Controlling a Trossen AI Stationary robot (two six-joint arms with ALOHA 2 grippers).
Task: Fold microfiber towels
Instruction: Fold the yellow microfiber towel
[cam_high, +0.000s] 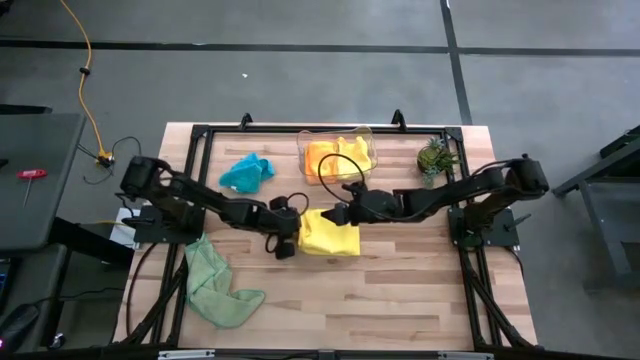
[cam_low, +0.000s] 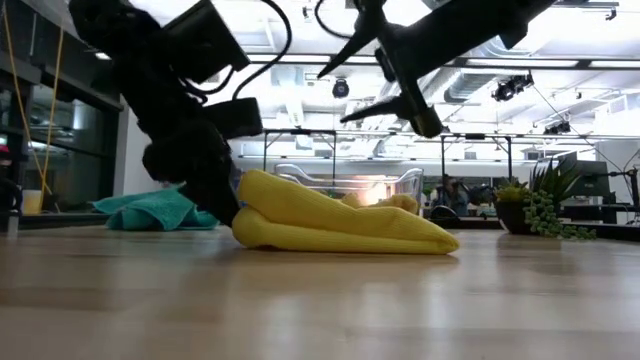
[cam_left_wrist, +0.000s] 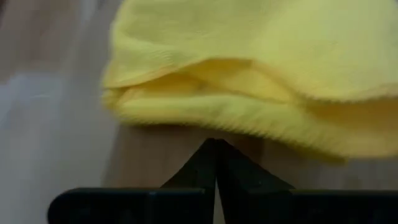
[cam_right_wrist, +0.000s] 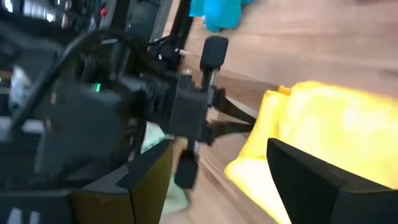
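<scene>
A yellow towel (cam_high: 332, 235) lies folded in several layers on the middle of the table (cam_high: 400, 290); the low view shows its stacked layers (cam_low: 340, 225). My left gripper (cam_high: 288, 240) is shut, slanting down, with its fingertips (cam_left_wrist: 215, 144) right at the towel's left edge (cam_left_wrist: 186, 112). My right gripper (cam_low: 385, 85) hangs open above the towel, clear of it. A teal towel (cam_high: 247, 172) lies crumpled at the far left. A light green towel (cam_high: 215, 285) lies crumpled near the left front. My left gripper's shut fingertips (cam_low: 222, 205) stand against the left edge of the yellow towel, slanting down from the table's left. Whether they touch the cloth, I cannot tell. The towel lies flat on the table.
A clear plastic bin (cam_high: 338, 158) at the far middle holds orange and yellow cloth. A small potted plant (cam_high: 435, 157) stands to its right. Bare wood lies along the front and right of the table.
</scene>
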